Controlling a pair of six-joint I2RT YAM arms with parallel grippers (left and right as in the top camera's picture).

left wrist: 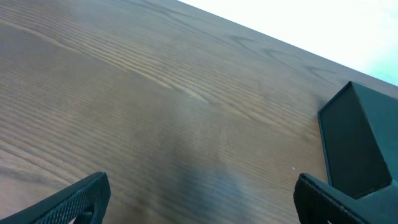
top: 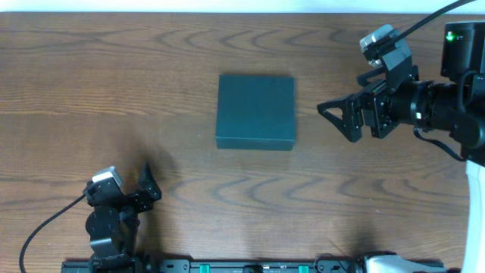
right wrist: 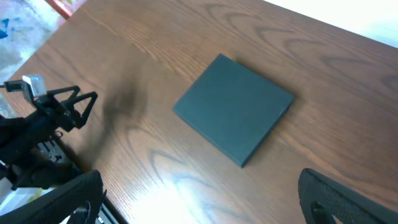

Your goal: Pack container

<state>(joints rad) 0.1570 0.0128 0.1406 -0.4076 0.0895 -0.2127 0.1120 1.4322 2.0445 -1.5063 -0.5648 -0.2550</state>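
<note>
The container (top: 255, 111) is a dark teal square box, lid shut, lying flat at the middle of the table. It also shows in the right wrist view (right wrist: 234, 108) and at the right edge of the left wrist view (left wrist: 359, 142). My right gripper (top: 339, 118) is open and empty, hovering to the right of the container with its fingers toward it; in its own view the fingertips frame the container. My left gripper (top: 148, 182) is open and empty at the front left, well short of the container; its fingertips show in its own view (left wrist: 199, 199).
The wooden table (top: 114, 83) carries nothing else. A black rail with green clips (top: 250, 265) runs along the front edge. The left arm's base (top: 106, 227) sits at the front left, the right arm's body (top: 447, 98) at the far right.
</note>
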